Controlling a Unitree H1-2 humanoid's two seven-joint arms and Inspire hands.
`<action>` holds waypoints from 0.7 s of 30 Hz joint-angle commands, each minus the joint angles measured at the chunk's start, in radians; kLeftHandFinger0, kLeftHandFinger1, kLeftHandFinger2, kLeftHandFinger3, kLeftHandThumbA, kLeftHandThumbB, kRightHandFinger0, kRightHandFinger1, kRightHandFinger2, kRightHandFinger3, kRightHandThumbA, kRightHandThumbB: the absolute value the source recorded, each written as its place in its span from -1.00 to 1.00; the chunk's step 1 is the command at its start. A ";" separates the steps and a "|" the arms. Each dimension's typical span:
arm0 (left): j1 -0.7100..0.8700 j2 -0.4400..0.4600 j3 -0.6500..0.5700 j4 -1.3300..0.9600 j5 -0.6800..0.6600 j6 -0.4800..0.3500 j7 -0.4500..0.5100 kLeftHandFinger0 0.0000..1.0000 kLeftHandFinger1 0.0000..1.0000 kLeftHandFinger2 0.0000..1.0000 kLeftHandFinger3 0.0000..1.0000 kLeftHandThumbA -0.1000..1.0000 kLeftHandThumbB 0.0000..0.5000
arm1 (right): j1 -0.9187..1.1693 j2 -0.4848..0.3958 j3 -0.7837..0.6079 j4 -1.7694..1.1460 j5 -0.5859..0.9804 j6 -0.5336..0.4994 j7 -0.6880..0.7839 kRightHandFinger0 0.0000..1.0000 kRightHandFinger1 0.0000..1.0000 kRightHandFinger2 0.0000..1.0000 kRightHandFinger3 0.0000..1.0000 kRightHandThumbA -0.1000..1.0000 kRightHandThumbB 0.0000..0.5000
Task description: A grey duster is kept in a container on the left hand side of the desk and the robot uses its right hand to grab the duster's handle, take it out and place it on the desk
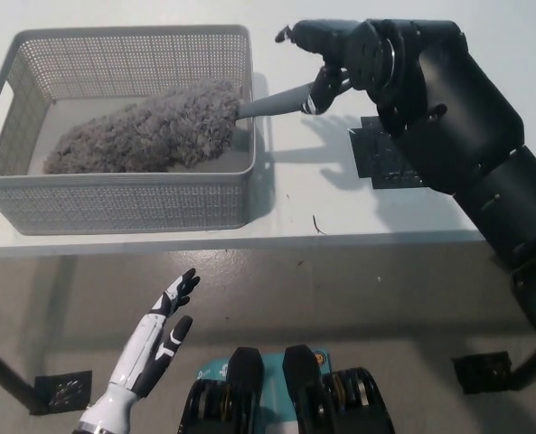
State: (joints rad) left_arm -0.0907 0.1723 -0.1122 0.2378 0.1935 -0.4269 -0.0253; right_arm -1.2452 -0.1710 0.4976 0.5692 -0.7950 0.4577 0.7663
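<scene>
While the left hand (155, 345) hangs spread open, fingers (318, 88) of the right hand (340, 56) stand open at the duster handle (272, 103), container (123, 54) left of them.

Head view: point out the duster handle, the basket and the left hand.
duster handle (272, 102): head view, bare grey shaft just past the basket rim.
basket (114, 206): head view, front mesh wall.
left hand (162, 333): head view, middle of the white hand, lower left.
</scene>
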 commanded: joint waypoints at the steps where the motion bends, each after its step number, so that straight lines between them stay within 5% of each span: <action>1: -0.012 0.023 -0.008 -0.021 0.014 -0.035 -0.018 1.00 1.00 1.00 1.00 1.00 -0.56 | -0.037 0.004 0.000 0.030 0.023 -0.013 -0.039 1.00 1.00 1.00 1.00 0.50 1.00; 10: -0.005 0.022 -0.015 -0.028 0.016 -0.033 -0.033 1.00 1.00 1.00 1.00 1.00 -0.60 | -0.065 0.090 0.125 0.242 -0.065 -0.099 -0.249 1.00 1.00 1.00 1.00 0.45 1.00; 12: -0.002 0.019 -0.016 -0.034 0.013 -0.023 -0.039 1.00 1.00 1.00 1.00 1.00 -0.57 | -0.053 0.121 0.157 0.321 -0.096 -0.227 -0.502 1.00 1.00 1.00 1.00 0.34 1.00; 13: -0.003 0.016 -0.018 -0.034 0.018 -0.021 -0.039 1.00 1.00 1.00 1.00 1.00 -0.56 | -0.039 0.137 0.161 0.364 -0.108 -0.318 -0.716 1.00 1.00 1.00 1.00 0.06 1.00; 14: -0.003 0.015 -0.020 -0.033 0.024 -0.021 -0.038 1.00 1.00 1.00 1.00 1.00 -0.56 | -0.028 0.145 0.161 0.386 -0.116 -0.369 -0.862 0.10 0.07 0.33 0.67 -0.19 0.91; 15: -0.006 0.016 -0.021 -0.034 0.026 -0.020 -0.039 1.00 1.00 1.00 1.00 1.00 -0.56 | -0.024 0.152 0.180 0.413 -0.142 -0.392 -1.000 -0.87 -0.76 -0.32 -0.11 -0.48 0.19; 16: -0.007 0.016 -0.022 -0.035 0.025 -0.018 -0.041 1.00 1.00 1.00 1.00 1.00 -0.56 | -0.025 0.155 0.195 0.424 -0.159 -0.394 -1.051 -0.97 -0.95 -0.50 -0.23 -0.60 0.20; 17: -0.010 0.016 -0.023 -0.038 0.021 -0.012 -0.045 1.00 1.00 1.00 1.00 1.00 -0.56 | -0.025 0.162 0.195 0.435 -0.161 -0.404 -1.111 -0.99 -0.99 -0.66 -0.44 -0.92 -0.07; 19: -0.014 0.014 -0.025 -0.041 0.012 -0.001 -0.054 1.00 1.00 1.00 1.00 1.00 -0.53 | -0.015 0.175 0.138 0.425 -0.110 -0.438 -1.162 -1.00 -0.82 -0.08 0.12 -1.00 -0.71; 20: -0.014 0.013 -0.026 -0.042 0.011 0.001 -0.055 1.00 1.00 1.00 1.00 1.00 -0.53 | -0.014 0.175 0.129 0.421 -0.102 -0.443 -1.163 -1.00 -0.78 0.03 0.30 -1.00 -0.80; 21: -0.014 0.012 -0.028 -0.042 0.013 0.006 -0.056 1.00 1.00 1.00 1.00 1.00 -0.47 | -0.009 0.173 0.104 0.411 -0.080 -0.461 -1.177 -1.00 -0.74 0.08 0.32 -0.79 -0.79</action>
State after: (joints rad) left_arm -0.0894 0.1750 -0.1192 0.2535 0.2070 -0.4176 -0.0479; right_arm -1.1846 -0.0647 0.6272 0.8726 -0.8176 0.3779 0.4900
